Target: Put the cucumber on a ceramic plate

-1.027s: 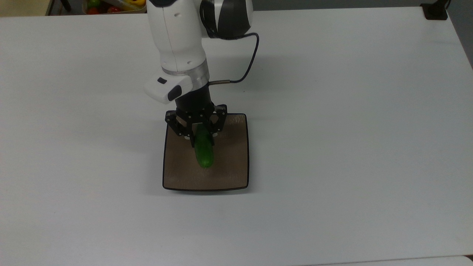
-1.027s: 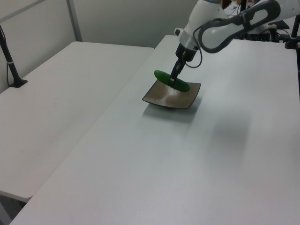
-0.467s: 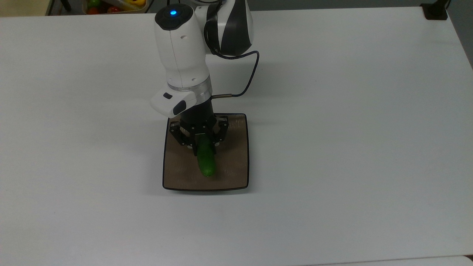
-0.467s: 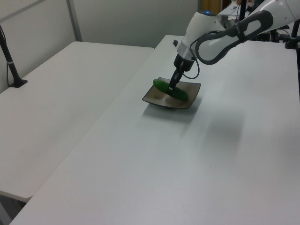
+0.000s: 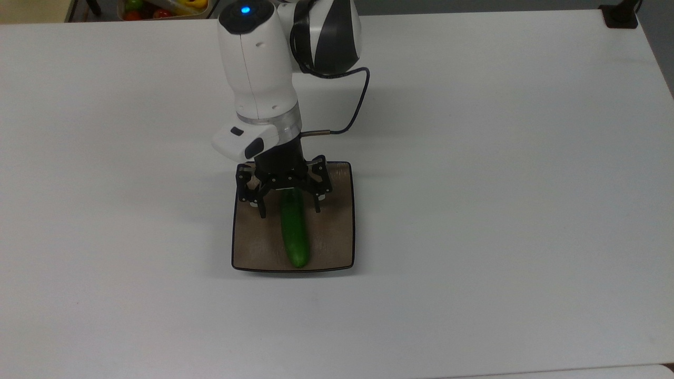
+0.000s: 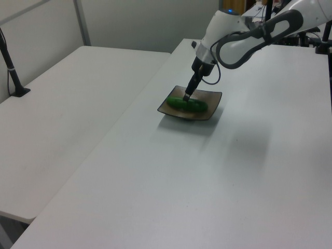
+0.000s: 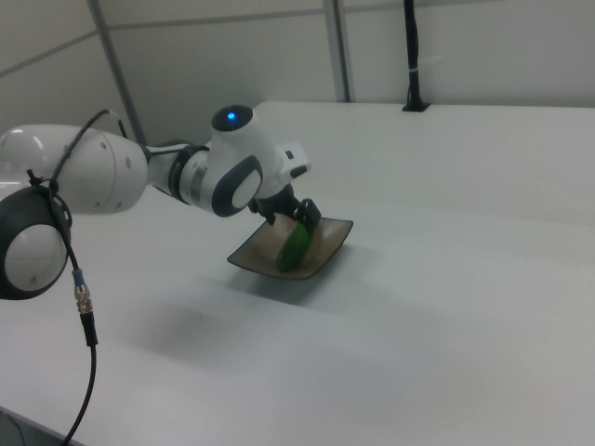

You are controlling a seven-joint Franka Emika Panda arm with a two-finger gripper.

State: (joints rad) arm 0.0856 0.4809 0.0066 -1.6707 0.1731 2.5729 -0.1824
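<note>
Since half a second ago my jaws [image 5: 288, 209] have spread apart and let go of the cucumber [image 5: 294, 231], which now lies flat on the ceramic plate [image 5: 331, 221] where before it hung tilted in my grip. In the top view the cucumber runs from 12 to 6 o'clock down the plate's middle, its near tip close to the 6 o'clock rim, with one finger [image 5: 261, 208] standing off at its 9 o'clock side and the other at its 3 o'clock side, neither touching it. In the left view the cucumber [image 6: 187, 104] lies across the plate [image 6: 213, 98] under my jaws [image 6: 185, 97]; in the right view it [image 7: 297, 247] lies in the dish of the plate [image 7: 333, 243] just below my jaws [image 7: 301, 216]. The desk [image 5: 500, 184] is plain white and matte, and a second white desk [image 6: 62, 109] stands beside it against a pale panelled wall [image 7: 232, 46]. A black cable [image 5: 358, 100] loops from my wrist at 1 o'clock of the plate. At the top view's 11 o'clock edge sits a bin of coloured fruit [image 5: 158, 7], and a black clamp [image 5: 620, 15] grips the desk corner at 1 o'clock. I can read no writing anywhere.
</note>
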